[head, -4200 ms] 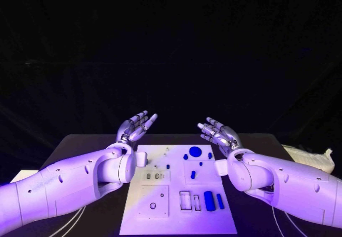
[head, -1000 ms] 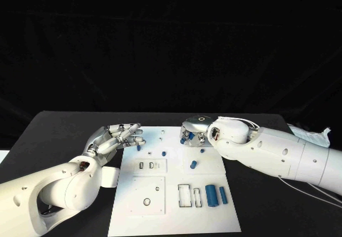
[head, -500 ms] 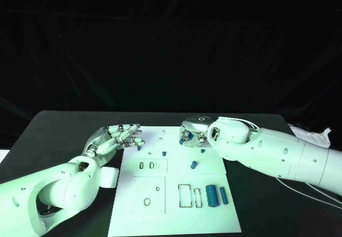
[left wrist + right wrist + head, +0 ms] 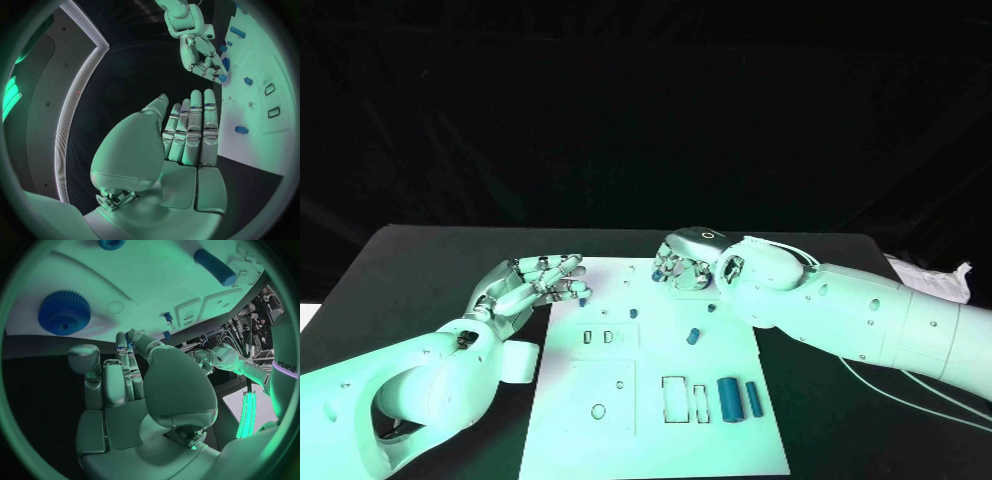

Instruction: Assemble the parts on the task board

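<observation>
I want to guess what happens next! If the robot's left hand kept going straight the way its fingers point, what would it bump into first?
Probably the small blue part at the task board's left edge: the left hand reaches toward it with fingertips close by in the head view. Depth is unclear, so it might pass just above.

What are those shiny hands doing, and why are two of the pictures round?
They belong to a robot with two white arms. One picture comes from a camera on its head, looking down at a black table. The round ones come from cameras at each wrist, behind that hand. On the table lies a white task board with small blue parts, such as a blue cylinder and a blue gear. The left hand holds nothing, its fingers straight. The right hand hovers above the board's far end; I cannot tell whether it holds anything.
</observation>
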